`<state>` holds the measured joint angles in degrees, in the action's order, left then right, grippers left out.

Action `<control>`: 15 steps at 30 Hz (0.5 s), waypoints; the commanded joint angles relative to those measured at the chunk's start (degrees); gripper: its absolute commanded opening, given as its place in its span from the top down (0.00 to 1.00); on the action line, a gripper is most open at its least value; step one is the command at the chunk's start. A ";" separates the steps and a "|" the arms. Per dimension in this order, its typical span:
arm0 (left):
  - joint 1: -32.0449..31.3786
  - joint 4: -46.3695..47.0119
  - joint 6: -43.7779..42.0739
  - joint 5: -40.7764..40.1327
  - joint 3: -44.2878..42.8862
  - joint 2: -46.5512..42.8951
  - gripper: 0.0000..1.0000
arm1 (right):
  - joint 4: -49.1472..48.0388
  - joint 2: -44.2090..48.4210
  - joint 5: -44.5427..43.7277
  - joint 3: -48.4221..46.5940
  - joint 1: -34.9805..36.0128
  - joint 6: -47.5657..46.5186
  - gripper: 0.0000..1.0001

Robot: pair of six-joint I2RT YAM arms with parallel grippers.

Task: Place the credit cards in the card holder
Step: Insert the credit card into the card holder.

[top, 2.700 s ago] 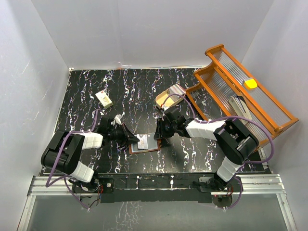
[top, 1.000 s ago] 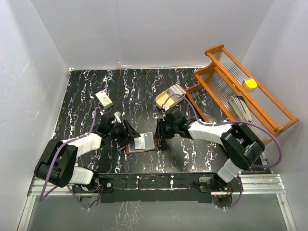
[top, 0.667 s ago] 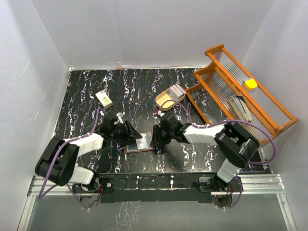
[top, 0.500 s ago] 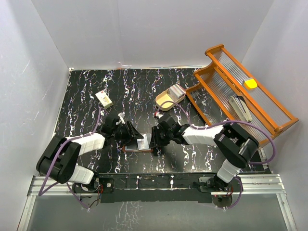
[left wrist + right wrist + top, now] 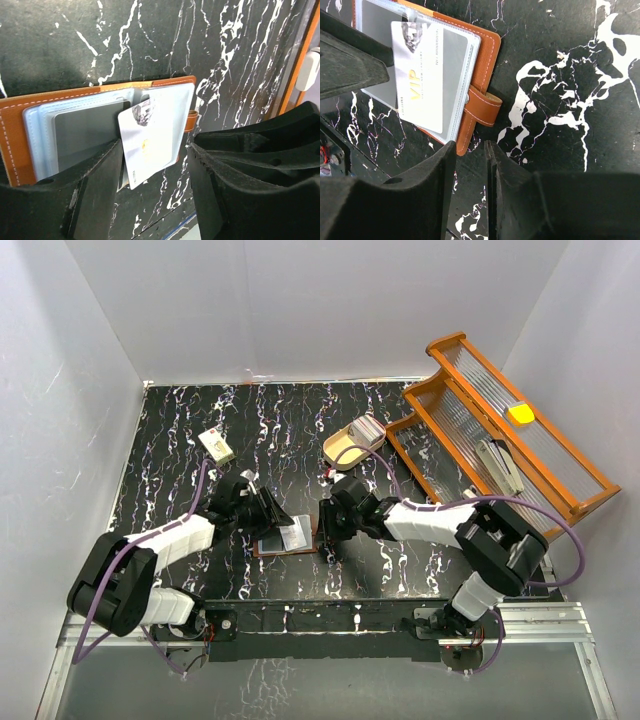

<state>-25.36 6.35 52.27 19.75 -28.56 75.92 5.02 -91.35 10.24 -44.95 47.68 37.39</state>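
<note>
A pale white plastic card with gold VIP lettering [image 5: 420, 75] lies askew on the open brown leather card holder [image 5: 482, 55], which lies flat on the black marbled table [image 5: 560, 60]. The left gripper [image 5: 154, 150] hangs with its jaws wide apart, astride the card's end. The right gripper [image 5: 469, 150], jaws narrowly parted and empty, sits just beside the holder.

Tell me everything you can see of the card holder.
The card holder lies open and flat on the black marbled table, between the left hand and the right hand. It looks like tan-brown leather with pale stitching along its edge, and a strap tab sticks out from one side. Inside are clear, bluish plastic sleeves; one holds a grey card. A white card marked VIP lies askew on the sleeves, overhanging the holder's edge. Whether either hand touches it cannot be told.
</note>
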 commanded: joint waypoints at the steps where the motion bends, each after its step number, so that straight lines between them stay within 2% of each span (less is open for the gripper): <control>1: -0.21 -3.06 -1.21 -1.66 -1.74 -0.53 0.46 | -1.23 2.49 -2.19 -2.34 -0.05 -1.01 0.71; 11: -0.21 -1.94 -1.08 -1.99 -1.11 1.27 0.45 | -4.32 -0.78 -3.54 -3.71 -1.90 -0.46 0.64; 15: -0.21 -0.22 -0.23 -1.14 -0.20 1.95 0.44 | -5.33 -4.62 -0.88 -4.88 -2.77 -1.14 0.66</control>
<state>-25.36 5.89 52.07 18.74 -28.97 77.10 3.51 -92.95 8.91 -46.98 45.65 37.36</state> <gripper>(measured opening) 0.550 0.352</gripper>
